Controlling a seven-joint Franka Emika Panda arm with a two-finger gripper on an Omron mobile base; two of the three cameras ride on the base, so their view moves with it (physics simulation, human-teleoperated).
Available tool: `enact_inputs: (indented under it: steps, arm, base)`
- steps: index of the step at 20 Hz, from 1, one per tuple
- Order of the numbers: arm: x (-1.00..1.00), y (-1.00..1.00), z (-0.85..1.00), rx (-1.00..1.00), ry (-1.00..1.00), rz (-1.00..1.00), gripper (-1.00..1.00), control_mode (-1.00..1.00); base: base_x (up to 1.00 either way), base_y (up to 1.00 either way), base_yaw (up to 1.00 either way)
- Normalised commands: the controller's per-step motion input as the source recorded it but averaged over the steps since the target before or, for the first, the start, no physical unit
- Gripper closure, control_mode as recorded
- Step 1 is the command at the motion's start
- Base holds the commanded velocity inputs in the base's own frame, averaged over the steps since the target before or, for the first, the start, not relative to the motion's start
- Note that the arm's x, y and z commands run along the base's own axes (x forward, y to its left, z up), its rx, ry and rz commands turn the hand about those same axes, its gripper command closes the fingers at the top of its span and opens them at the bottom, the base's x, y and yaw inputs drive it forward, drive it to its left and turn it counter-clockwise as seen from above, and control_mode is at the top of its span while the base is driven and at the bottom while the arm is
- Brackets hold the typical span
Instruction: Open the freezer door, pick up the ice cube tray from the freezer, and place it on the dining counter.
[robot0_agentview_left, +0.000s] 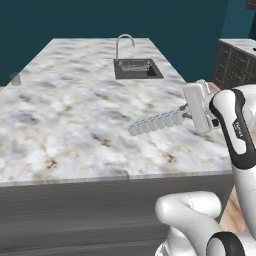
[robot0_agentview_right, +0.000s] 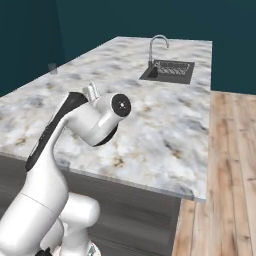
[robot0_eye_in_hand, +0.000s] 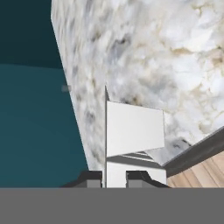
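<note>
step: carry | my fingers (robot0_eye_in_hand: 114, 178) pinch the ice tray (robot0_agentview_left: 156, 121) by 1 end | over the bench (robot0_agentview_left: 75, 120), to set it flat

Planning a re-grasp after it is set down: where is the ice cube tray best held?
By one short end, as the gripper holds it now: the ice cube tray is long and thin, so shut jaws span its edge. Come along its length, from the counter's near side.

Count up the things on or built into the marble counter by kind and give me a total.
Ice cube tray, held over the counter in the shut fingers: 1
Sink: 1
Faucet: 1
Small grey object, far left edge: 1
Total: 4
</note>
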Motion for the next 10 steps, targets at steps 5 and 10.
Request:
enact_inputs:
  steps: [5, 10]
  arm:
    - [0.48, 0.00, -0.37, 0.00, 0.00, 0.04, 1.00, -1.00]
    - [0.40, 0.01, -0.34, 0.00, 0.00, 0.00, 1.00, -1.00]
  base:
    - [0.00, 0.00, 0.00]
    - [0.00, 0.00, 0.00]
